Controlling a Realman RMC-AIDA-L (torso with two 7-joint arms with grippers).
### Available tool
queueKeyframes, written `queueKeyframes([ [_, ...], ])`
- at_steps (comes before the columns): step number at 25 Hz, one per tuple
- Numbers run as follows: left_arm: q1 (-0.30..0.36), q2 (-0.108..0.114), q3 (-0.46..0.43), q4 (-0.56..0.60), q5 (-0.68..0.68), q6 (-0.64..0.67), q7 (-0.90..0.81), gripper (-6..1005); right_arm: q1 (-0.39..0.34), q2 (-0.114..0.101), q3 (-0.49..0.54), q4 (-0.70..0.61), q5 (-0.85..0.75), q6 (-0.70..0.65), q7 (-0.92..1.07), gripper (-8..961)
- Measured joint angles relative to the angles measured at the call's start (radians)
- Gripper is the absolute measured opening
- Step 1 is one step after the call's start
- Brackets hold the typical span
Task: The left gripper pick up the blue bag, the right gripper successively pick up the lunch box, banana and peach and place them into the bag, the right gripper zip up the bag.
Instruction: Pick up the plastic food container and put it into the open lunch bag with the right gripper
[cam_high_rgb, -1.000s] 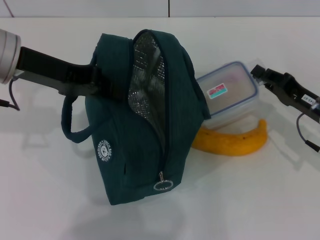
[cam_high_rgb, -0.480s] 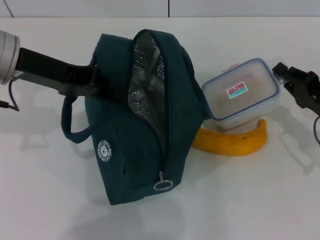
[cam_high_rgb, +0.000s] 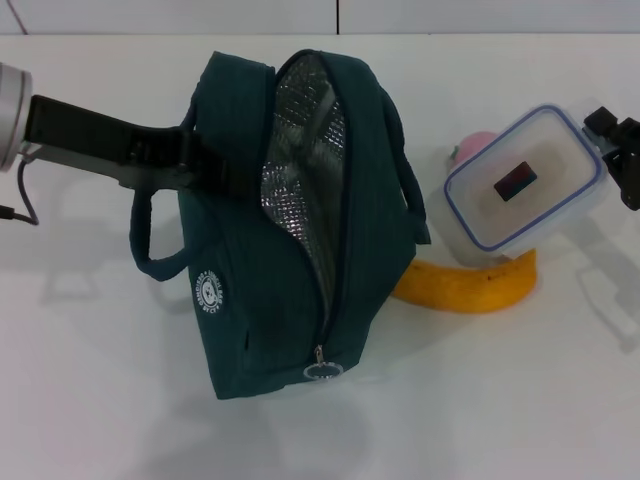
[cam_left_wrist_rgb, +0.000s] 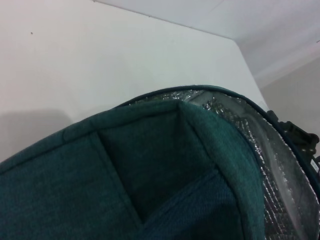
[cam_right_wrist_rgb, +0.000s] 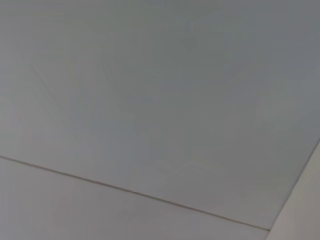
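The right end effector (cam_high_rgb: 610, 140) is clamped on the far right end of the lunch box (cam_high_rgb: 522, 178), holding it tilted in the air to the bag's right, above the banana (cam_high_rgb: 465, 285) and peach (cam_high_rgb: 474, 146) on the desk (cam_high_rgb: 520, 400). The left end effector (cam_high_rgb: 200, 165) grips the bag (cam_high_rgb: 290, 230) by its left side, holding it up with the foil-lined mouth gaping. That mouth lies leftward of the box, its long axis running near-to-far, so the box's carry is leftward across the bag's right wall.

- A plain white table (cam_high_rgb: 120, 400) carries everything.
- A dark teal fabric cooler bag (cam_high_rgb: 260, 300) rests on it.
- A curved yellow banana (cam_high_rgb: 465, 287) and a small round pink peach (cam_high_rgb: 470, 146) lie on it.
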Motion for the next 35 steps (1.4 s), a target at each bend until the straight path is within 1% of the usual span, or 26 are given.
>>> queueKeyframes([
  [6,0.009,0.001,-0.003,0.000,-0.012,0.000,0.007,34,-0.012,0.001,0.000,0.002,0.015,-0.028,0.031,123],
  [11,0.012,0.000,-0.003,0.000,-0.012,0.000,0.019,34,-0.039,0.003,0.006,0.009,0.040,-0.045,0.066,129],
  [21,0.013,-0.001,-0.003,-0.006,-0.013,-0.001,0.041,34,-0.106,0.007,0.050,0.029,0.096,-0.103,0.161,141],
  [25,0.013,-0.001,-0.002,-0.006,-0.015,-0.002,0.047,34,-0.111,0.007,0.051,0.039,0.140,-0.144,0.198,146],
  [29,0.013,-0.006,-0.002,-0.006,-0.025,-0.002,0.070,34,-0.110,0.009,0.052,0.044,0.155,-0.162,0.259,150],
  [35,0.015,-0.011,-0.003,-0.007,-0.039,-0.003,0.078,34,-0.091,0.013,0.063,0.127,0.190,-0.203,0.297,157],
])
